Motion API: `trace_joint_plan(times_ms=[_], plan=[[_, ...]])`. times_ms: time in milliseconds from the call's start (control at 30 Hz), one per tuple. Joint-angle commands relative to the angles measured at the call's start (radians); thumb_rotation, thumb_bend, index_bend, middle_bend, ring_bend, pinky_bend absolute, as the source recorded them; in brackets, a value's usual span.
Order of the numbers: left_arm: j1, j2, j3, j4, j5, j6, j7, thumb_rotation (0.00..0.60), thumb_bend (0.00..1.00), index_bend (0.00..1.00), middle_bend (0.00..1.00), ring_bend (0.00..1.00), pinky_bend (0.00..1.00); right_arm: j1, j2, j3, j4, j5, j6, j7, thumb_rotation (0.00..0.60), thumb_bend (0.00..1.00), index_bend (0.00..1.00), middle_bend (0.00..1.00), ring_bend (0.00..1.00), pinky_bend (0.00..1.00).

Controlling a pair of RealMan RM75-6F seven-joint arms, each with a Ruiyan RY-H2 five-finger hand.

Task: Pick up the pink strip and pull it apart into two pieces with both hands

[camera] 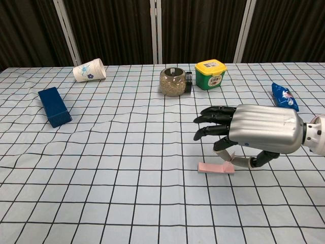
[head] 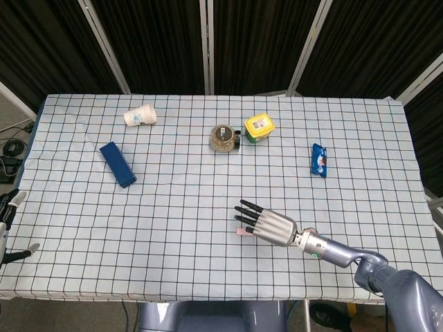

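The pink strip (head: 241, 232) (camera: 215, 168) lies flat on the checked tablecloth at centre front, with its right end turned up. My right hand (head: 270, 227) (camera: 260, 134) hovers low over that end, palm down. Its thumb and one finger pinch the raised flap, while the other fingers stretch out to the left above the strip. Only part of my left hand (head: 7, 211) shows, in the head view at the far left edge, off the table. Its fingers are apart and hold nothing.
A tipped paper cup (head: 140, 115) and a dark blue box (head: 117, 164) lie at the back left. A glass jar (head: 223, 137) lies on its side and a yellow-lidded tub (head: 259, 127) stands at the back centre. A blue snack packet (head: 319, 160) lies at the right.
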Motion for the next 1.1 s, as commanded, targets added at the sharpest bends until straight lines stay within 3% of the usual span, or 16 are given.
trace_joint_plan(times_ms=[33, 300, 567, 900, 1100], plan=[[0.000, 0.000, 0.000, 0.000, 0.000, 0.000, 0.000, 0.600, 0.00, 0.00, 0.00, 0.00, 0.00, -0.001, -0.003, 0.005, 0.001, 0.007, 0.005, 0.005, 0.600, 0.36, 0.63, 0.19, 0.00, 0.00], [-0.008, -0.006, 0.000, 0.006, -0.006, -0.017, -0.003, 0.600, 0.00, 0.00, 0.00, 0.00, 0.00, 0.011, 0.027, 0.052, -0.067, 0.051, 0.039, 0.036, 0.600, 0.38, 0.64, 0.20, 0.00, 0.00], [-0.101, -0.042, -0.029, 0.048, 0.000, -0.141, -0.104, 0.600, 0.00, 0.00, 0.00, 0.00, 0.00, 0.063, 0.174, 0.146, -0.356, 0.127, -0.014, -0.031, 0.600, 0.38, 0.64, 0.20, 0.00, 0.00], [-0.268, -0.081, -0.091, -0.011, 0.022, -0.306, -0.213, 0.600, 0.00, 0.00, 0.00, 0.00, 0.00, 0.103, 0.293, 0.267, -0.665, 0.256, -0.140, -0.175, 0.600, 0.39, 0.64, 0.20, 0.00, 0.00], [-0.388, -0.157, -0.139, -0.010, 0.008, -0.416, -0.270, 0.600, 0.00, 0.14, 0.00, 0.00, 0.00, 0.118, 0.319, 0.331, -0.795, 0.340, -0.205, -0.262, 0.600, 0.39, 0.65, 0.19, 0.00, 0.00]])
